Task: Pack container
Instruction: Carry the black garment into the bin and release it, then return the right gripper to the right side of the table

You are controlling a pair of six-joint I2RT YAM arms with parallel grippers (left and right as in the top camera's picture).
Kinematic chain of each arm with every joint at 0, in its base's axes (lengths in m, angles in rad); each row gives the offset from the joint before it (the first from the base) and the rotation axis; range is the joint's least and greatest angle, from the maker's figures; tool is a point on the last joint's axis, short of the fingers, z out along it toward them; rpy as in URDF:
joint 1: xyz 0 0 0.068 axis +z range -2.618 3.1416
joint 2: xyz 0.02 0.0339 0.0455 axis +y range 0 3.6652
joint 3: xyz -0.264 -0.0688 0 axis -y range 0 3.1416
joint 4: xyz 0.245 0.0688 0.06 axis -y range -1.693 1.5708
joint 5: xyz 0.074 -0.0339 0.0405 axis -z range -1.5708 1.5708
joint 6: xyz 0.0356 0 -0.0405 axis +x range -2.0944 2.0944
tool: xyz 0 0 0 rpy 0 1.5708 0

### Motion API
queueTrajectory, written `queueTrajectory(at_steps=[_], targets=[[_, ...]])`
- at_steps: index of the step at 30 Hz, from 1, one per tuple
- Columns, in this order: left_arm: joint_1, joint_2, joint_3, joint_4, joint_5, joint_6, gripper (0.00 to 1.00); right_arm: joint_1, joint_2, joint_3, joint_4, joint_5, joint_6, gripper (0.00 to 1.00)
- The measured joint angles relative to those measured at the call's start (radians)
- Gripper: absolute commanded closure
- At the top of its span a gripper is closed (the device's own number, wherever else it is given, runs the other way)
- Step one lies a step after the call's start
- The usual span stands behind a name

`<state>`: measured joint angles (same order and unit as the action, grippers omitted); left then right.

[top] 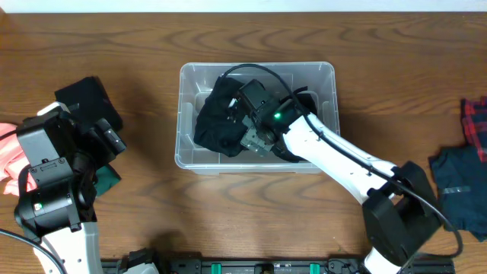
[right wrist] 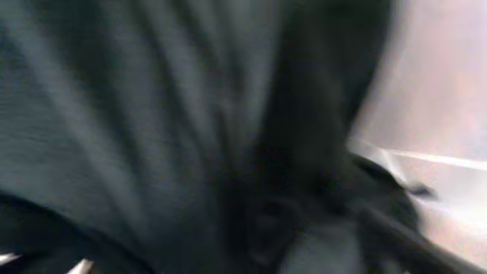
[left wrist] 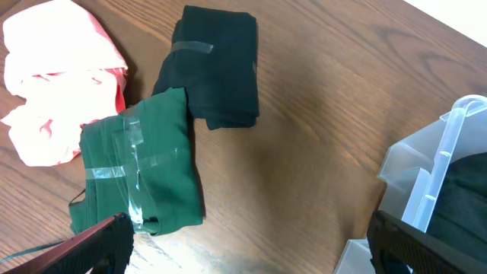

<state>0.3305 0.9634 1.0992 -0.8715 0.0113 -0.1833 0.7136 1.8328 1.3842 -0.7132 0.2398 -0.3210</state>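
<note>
The clear container stands mid-table, and its corner also shows in the left wrist view. A black garment lies inside it. My right gripper is down inside the container against this garment. In the right wrist view, blurred dark cloth fills the frame and hides the jaws. My left gripper is open and empty, well above the table left of the container. A taped green folded cloth lies just beyond its left finger.
A black folded cloth and a pink cloth lie left of the container, near the green one. A dark blue garment and a red plaid one lie at the table's right edge.
</note>
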Motion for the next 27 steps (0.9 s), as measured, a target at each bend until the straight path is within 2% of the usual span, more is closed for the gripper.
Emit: queueTrajectory(at_steps=[6, 12, 15, 18, 22, 27], targets=[[0.000, 0.000, 0.000, 0.000, 0.000, 0.000, 0.02, -0.060, -0.234, -0.003, -0.006, 0.156, 0.171, 0.01], [0.000, 0.000, 0.000, 0.000, 0.003, 0.000, 0.02, -0.382, -0.470, 0.017, -0.218, 0.236, 0.370, 0.01], [0.000, 0.000, 0.000, 0.000, 0.005, 0.000, 0.02, -0.563, -0.484, 0.014, -0.372, 0.256, 0.436, 0.01], [0.000, 0.001, 0.000, 0.000, 0.007, 0.000, 0.02, -0.751, -0.463, -0.033, -0.429, 0.259, 0.476, 0.01], [0.001, 0.001, 0.000, 0.000, 0.008, 0.000, 0.02, -0.931, -0.444, -0.177, -0.381, 0.265, 0.496, 0.01], [0.001, 0.001, 0.000, 0.000, 0.008, 0.000, 0.02, -1.071, -0.412, -0.370, -0.236, 0.257, 0.493, 0.01]])
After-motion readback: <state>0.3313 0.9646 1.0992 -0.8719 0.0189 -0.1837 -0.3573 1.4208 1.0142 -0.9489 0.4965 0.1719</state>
